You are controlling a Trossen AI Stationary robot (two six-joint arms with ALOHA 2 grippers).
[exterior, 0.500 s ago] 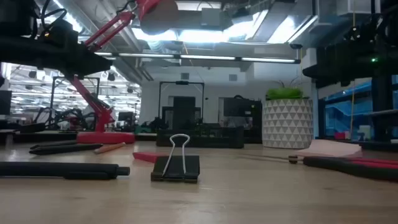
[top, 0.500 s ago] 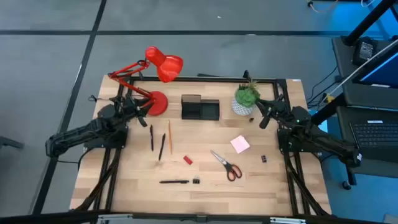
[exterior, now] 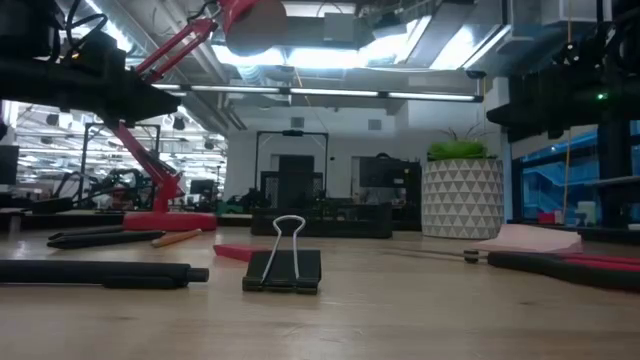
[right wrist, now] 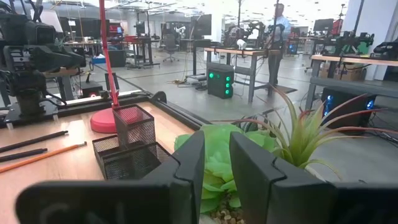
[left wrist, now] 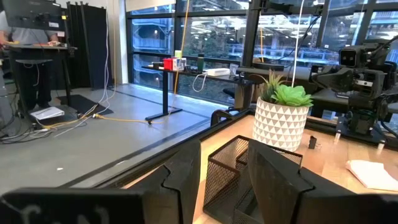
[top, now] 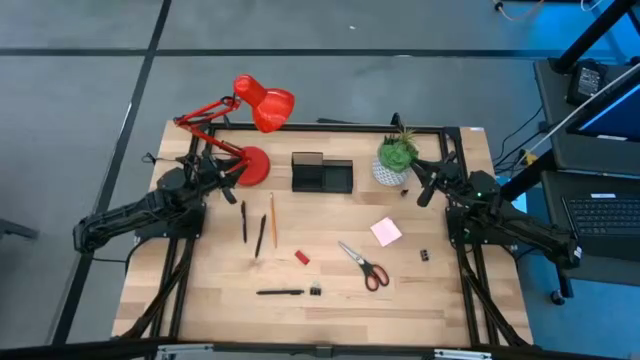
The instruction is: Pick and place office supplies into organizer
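1. Nothing is seen to have moved since the earlier frame; both arms and every item are placed as before.
2. The left gripper (top: 232,170) is held beside the red lamp (top: 262,104), its fingers (left wrist: 186,177) apart and empty.
3. The right gripper (top: 418,185) is held beside the plant (top: 396,155), its fingers (right wrist: 189,165) apart and empty.
4. One organizer (top: 322,174) stands between the two sets of fingers.
5. Counted on the surface (top: 330,300): three black pens (top: 243,220), one orange pencil (top: 272,213), one red block (top: 301,257), one pair of scissors (top: 364,266), one pink pad (top: 386,232), two black clips (top: 315,291).
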